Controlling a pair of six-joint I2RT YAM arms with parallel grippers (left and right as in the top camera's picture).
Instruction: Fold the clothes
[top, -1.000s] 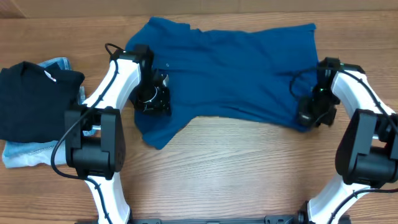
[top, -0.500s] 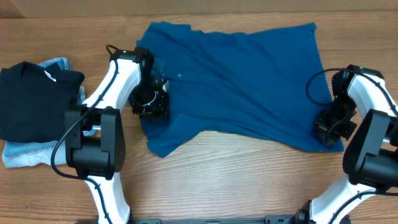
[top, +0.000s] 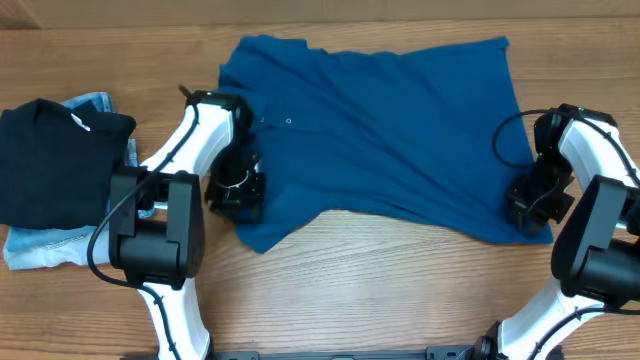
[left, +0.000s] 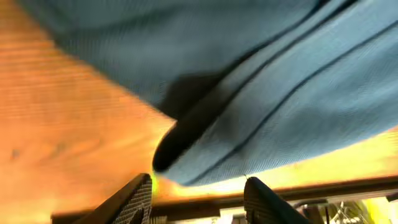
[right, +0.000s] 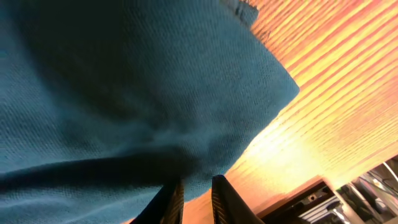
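Note:
The clothes (top: 380, 130), a plain teal-blue shirt, lie spread across the back half of the wooden table (top: 380, 280), collar end to the left. My left gripper (top: 235, 190) hovers over the shirt's front-left flap. In the left wrist view it (left: 199, 196) is open, with a folded hem of the clothes (left: 249, 74) just beyond its tips and nothing between them. My right gripper (top: 530, 205) sits at the shirt's front-right corner. In the right wrist view it (right: 198, 186) stands open by a narrow gap, and the edge of the clothes (right: 124, 93) meets its tips.
A black folded garment (top: 50, 160) lies on light blue jeans (top: 40, 245) at the table's left edge, close to the left arm. Bare wood runs along the front of the table between the two arm bases.
The left gripper has slid toward the front and opened a little wider. The right gripper first drew the front-right corner outward, then parted its jaws slightly.

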